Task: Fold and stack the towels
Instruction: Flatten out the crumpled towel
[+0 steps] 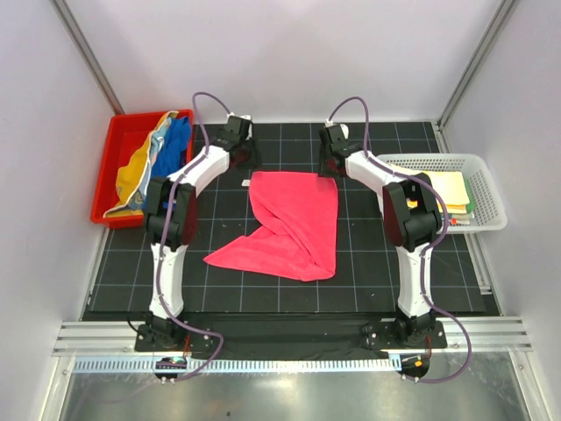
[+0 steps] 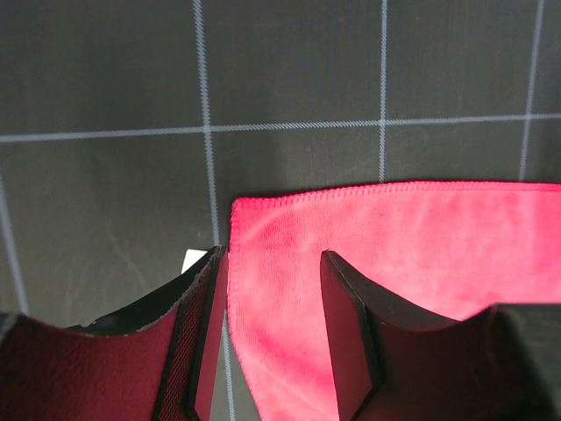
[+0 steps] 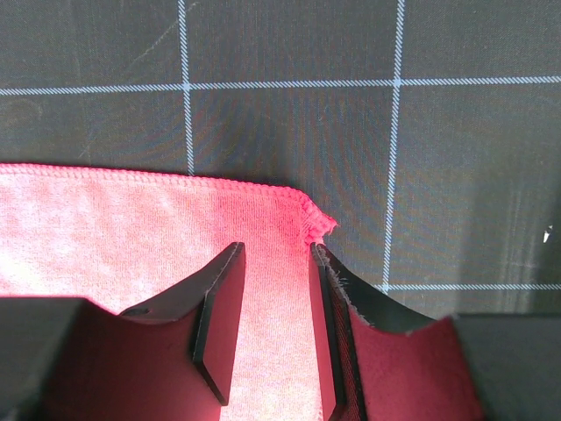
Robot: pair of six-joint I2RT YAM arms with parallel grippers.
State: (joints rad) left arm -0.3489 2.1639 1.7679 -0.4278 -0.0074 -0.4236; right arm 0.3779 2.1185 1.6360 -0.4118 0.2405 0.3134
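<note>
A pink-red towel point(image 1: 294, 224) lies on the black grid mat, its far half spread flat and its near part folded into a slanting point at the left. My left gripper point(image 1: 246, 163) is at the towel's far left corner and my right gripper point(image 1: 330, 165) at its far right corner. In the left wrist view the left gripper point(image 2: 272, 267) is open, with the towel point(image 2: 421, 246) lying flat under the gap. The right wrist view shows the right gripper point(image 3: 273, 259) open too, over the towel point(image 3: 105, 228) just inside its frayed corner. Neither gripper holds anything.
A red bin point(image 1: 110, 162) at the mat's left holds crumpled yellow point(image 1: 131, 175) and blue point(image 1: 179, 140) towels. A white mesh basket point(image 1: 487, 189) at the right holds folded towels, a yellow one point(image 1: 449, 189) on top. Grey walls enclose the cell.
</note>
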